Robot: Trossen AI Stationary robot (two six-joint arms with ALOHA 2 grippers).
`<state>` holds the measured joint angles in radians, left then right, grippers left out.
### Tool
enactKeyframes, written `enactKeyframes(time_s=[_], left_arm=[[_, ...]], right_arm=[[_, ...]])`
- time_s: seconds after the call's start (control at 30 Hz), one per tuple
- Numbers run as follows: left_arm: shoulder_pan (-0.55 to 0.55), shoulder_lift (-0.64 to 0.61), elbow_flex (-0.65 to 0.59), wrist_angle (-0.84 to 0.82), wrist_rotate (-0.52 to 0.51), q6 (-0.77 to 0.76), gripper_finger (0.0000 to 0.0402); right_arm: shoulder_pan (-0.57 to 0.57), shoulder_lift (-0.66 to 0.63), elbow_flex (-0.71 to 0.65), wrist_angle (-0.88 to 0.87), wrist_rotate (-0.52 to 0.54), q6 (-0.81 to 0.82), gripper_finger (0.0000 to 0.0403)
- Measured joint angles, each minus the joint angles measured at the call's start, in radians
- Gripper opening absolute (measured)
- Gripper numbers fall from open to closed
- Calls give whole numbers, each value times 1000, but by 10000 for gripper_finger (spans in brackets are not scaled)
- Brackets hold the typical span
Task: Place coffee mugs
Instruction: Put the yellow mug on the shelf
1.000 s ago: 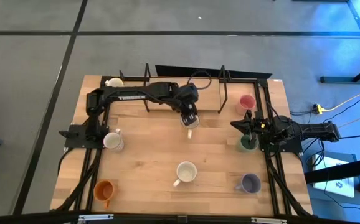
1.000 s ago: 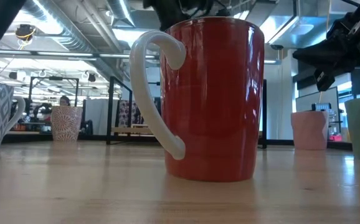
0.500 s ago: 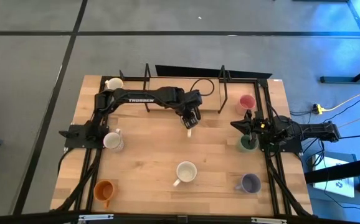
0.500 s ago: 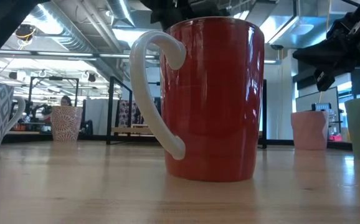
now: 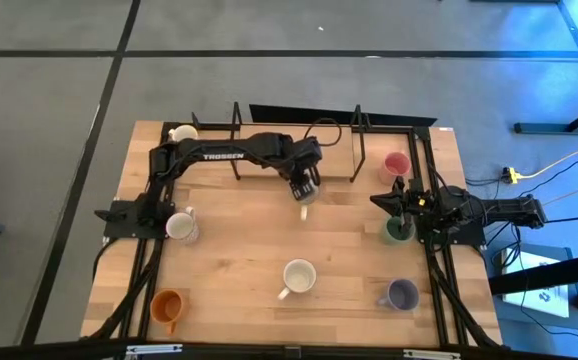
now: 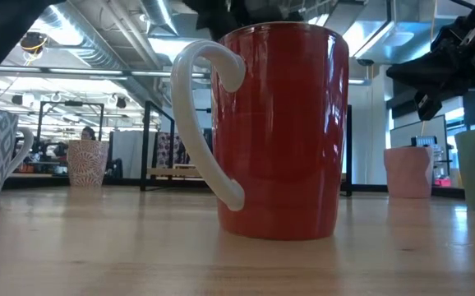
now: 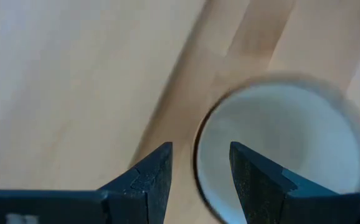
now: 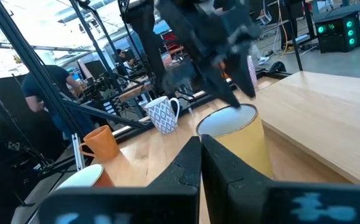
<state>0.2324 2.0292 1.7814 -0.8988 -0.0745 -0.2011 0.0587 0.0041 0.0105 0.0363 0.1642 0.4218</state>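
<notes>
The left arm [image 5: 231,153] carries white lettering along its link that reads TROSSEN in the high view. Its gripper [image 5: 305,190] hangs over the back middle of the table [image 5: 239,255], and in the left wrist view the jaws are lined up over the rim of a mug [image 7: 286,149] with a white inside: the fingers are parted and still above the mug, one to either side of its wall. In the low view a red mug [image 6: 279,131] with a white handle stands upright on the table near the front; the mug under that gripper is a yellow one

The right gripper [image 5: 393,204] rests at the right edge with its jaws together, empty, above a green mug [image 5: 397,231]. Other mugs stand well apart: pink [image 5: 396,165], purple-grey [image 5: 402,294], orange [image 5: 168,306], white [image 5: 180,226] and another white one [image 5: 183,133] at the back left corner
</notes>
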Motion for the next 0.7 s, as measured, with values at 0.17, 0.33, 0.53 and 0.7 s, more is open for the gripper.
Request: enactKeyframes(time_s=[0.17,0.33,0.53,0.7], left_arm=[[12,-5,-50,72,35,9,154],[20,-4,-80,105,43,4,154],[17,-5,-111,140,46,29,132],[18,-5,-131,154,63,33,78]], right_arm=[[0,0,0,-1,-6,0,1],[0,0,0,0,-4,-1,1],[0,0,0,0,0,-8,1],[0,0,0,0,-1,-9,1]])
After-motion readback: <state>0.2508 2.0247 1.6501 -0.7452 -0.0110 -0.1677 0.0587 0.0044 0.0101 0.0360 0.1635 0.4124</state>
